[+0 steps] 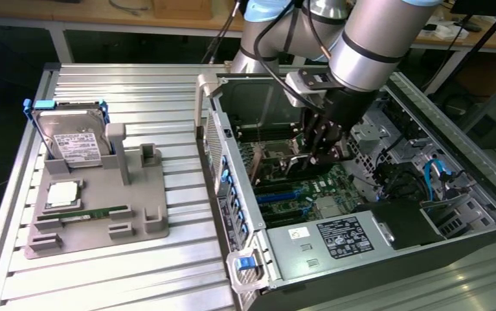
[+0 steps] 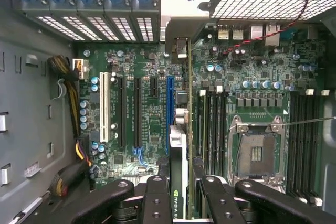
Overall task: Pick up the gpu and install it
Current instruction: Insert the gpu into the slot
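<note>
The gpu [image 2: 178, 145] shows edge-on in the wrist view as a thin dark card, with its silvery bracket toward the case's rear wall. My gripper [image 2: 181, 192] is shut on it, one black finger [image 2: 156, 198] on each side. The card hangs just over the motherboard [image 2: 147, 129], lined up along the blue expansion slot [image 2: 169, 103] beside the memory slots. In the exterior view my gripper [image 1: 324, 152] reaches down into the open computer case [image 1: 386, 253], with the gpu [image 1: 300, 162] held low over the board.
At the exterior view's left, a grey holder [image 1: 144, 227] on the ribbed aluminium table carries a hard drive [image 1: 74, 139], a processor chip [image 1: 64, 194] and a green memory stick [image 1: 92, 212]. Inside the case are an open processor socket [image 2: 257, 153], cable bundles [image 2: 68, 93] and a grey power supply [image 1: 412, 223].
</note>
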Controlling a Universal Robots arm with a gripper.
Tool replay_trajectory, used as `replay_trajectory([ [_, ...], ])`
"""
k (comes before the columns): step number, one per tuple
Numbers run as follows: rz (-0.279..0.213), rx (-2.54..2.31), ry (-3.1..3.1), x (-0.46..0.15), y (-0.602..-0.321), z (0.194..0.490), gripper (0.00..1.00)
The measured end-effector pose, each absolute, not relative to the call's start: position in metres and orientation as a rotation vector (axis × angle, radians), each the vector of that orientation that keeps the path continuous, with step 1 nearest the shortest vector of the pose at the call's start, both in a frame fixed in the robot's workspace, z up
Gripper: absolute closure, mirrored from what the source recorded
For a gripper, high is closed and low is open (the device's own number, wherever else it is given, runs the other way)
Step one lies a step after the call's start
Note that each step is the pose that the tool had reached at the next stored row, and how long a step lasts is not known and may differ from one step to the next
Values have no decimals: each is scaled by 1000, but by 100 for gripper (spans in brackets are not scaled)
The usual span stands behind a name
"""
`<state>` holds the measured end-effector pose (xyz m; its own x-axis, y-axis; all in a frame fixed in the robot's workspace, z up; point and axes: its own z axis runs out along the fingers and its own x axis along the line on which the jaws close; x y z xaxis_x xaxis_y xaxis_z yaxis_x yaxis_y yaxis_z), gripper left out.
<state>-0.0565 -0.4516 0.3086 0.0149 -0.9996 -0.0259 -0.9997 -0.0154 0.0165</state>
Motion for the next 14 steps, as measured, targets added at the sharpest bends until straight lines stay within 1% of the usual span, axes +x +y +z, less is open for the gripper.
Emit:
replay_trajectory([
  [14,47,-2233,2200,-56,-452,288,73],
])
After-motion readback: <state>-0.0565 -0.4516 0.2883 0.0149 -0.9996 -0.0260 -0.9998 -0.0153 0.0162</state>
